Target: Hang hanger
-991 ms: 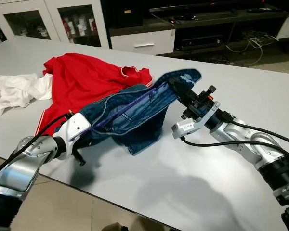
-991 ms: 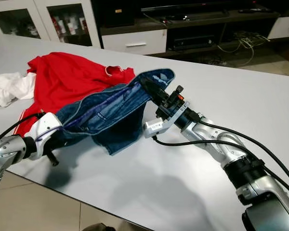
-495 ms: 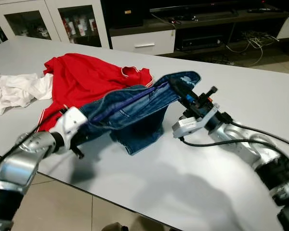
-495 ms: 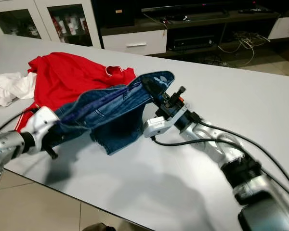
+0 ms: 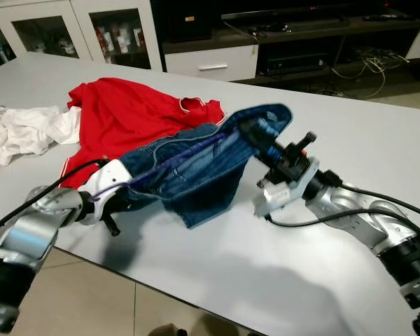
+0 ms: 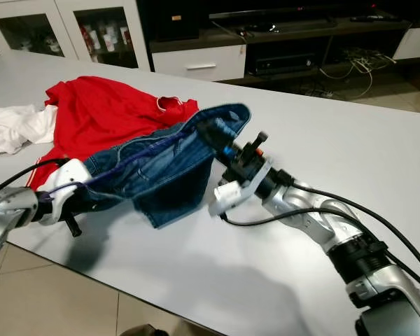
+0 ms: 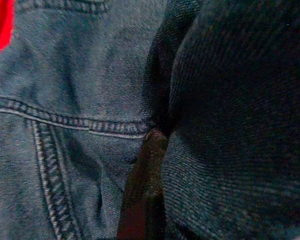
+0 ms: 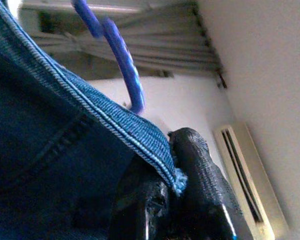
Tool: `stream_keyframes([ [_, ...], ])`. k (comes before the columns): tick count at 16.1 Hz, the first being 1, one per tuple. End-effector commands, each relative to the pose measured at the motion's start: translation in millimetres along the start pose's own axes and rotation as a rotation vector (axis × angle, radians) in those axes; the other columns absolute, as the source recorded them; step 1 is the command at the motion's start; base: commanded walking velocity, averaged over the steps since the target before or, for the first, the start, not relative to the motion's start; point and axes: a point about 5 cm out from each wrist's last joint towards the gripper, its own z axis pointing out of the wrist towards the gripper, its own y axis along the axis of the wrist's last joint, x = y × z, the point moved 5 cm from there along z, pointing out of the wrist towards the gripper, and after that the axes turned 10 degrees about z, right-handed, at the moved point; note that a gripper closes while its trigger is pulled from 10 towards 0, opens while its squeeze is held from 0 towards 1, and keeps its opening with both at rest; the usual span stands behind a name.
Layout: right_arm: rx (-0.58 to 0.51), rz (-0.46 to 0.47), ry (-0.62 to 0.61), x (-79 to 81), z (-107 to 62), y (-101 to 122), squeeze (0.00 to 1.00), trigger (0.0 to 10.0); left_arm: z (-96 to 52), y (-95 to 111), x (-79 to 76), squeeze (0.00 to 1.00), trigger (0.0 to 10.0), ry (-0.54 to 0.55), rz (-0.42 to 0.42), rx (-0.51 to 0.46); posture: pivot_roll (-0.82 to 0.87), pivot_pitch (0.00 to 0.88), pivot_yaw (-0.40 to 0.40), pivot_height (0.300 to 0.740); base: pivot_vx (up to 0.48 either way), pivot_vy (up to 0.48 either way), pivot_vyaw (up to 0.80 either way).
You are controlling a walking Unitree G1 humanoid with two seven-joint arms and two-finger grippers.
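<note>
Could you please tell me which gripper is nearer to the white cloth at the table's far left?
Left. The left gripper holds the jeans beside the red shirt, closer to the white cloth; the right gripper grips the jeans' far end.

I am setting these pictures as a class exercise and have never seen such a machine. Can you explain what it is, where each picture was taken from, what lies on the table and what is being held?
This is a humanoid robot with two silver arms. Two pictures come from cameras in its head, looking down at a grey table. The other two come from cameras on its wrists, looking along the fingers. The left gripper and the right gripper each pinch one end of a pair of blue denim shorts, holding them stretched above the table. A purple hanger runs along the waistband. On the table behind lie a red shirt and a white cloth.
</note>
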Motion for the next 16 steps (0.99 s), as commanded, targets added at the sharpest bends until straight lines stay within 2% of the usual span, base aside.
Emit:
stream_keyframes([
  [1,-0.180,0.005,0.041,7.3,11.1,34.4,0.00,10.0,7.8,-16.7,-6.1,0.00,0.0,-0.025,0.007,0.097,-0.01,0.000,0.067,0.740,0.000,0.000,0.00],
  [2,-0.179,-0.005,0.069,12.0,8.6,33.6,0.00,10.0,8.7,-15.9,-1.5,0.00,0.0,-0.004,0.014,0.103,-0.02,0.000,0.077,0.740,0.000,0.000,0.00],
  [4,-0.137,-0.038,0.193,34.4,-5.5,24.7,0.00,10.0,9.9,-9.1,26.2,0.00,0.0,0.135,0.000,0.100,-0.03,0.000,0.080,0.740,0.000,0.000,0.00],
  [5,-0.101,-0.043,0.221,39.3,-10.5,18.2,0.00,10.0,7.2,-3.9,37.2,0.00,0.0,0.192,-0.023,0.082,-0.03,0.001,0.078,0.740,0.000,0.000,0.00],
  [6,-0.079,-0.050,0.210,37.0,-10.5,15.0,0.00,10.0,4.8,-2.9,43.3,0.00,0.0,0.225,-0.026,0.082,-0.03,0.001,0.078,0.740,0.000,0.000,0.00],
  [9,-0.101,-0.075,0.180,30.6,-1.5,20.0,0.00,10.0,7.0,-6.9,47.8,0.00,0.0,0.260,-0.019,0.109,-0.03,0.001,0.078,0.740,0.000,0.000,0.00],
  [10,-0.131,-0.115,0.153,24.9,10.5,25.5,0.00,10.0,14.8,-9.7,41.1,0.00,0.0,0.231,-0.008,0.128,-0.02,0.000,0.074,0.740,0.000,0.000,0.00],
  [12,-0.170,-0.131,0.141,20.8,21.9,31.7,0.00,10.0,23.3,-10.3,34.8,0.00,0.0,0.207,0.002,0.143,-0.03,0.000,0.077,0.740,0.000,0.000,0.00],
  [15,-0.228,-0.111,0.149,24.2,31.0,43.9,0.00,10.0,35.1,-1.6,35.0,0.00,0.0,0.211,-0.018,0.131,-0.03,0.000,0.077,0.740,0.000,0.000,0.00],
  [16,-0.255,-0.086,0.150,27.1,34.7,51.6,0.00,10.0,40.2,7.8,38.1,0.00,0.0,0.229,-0.032,0.106,-0.04,0.000,0.081,0.740,0.000,0.000,0.00],
])
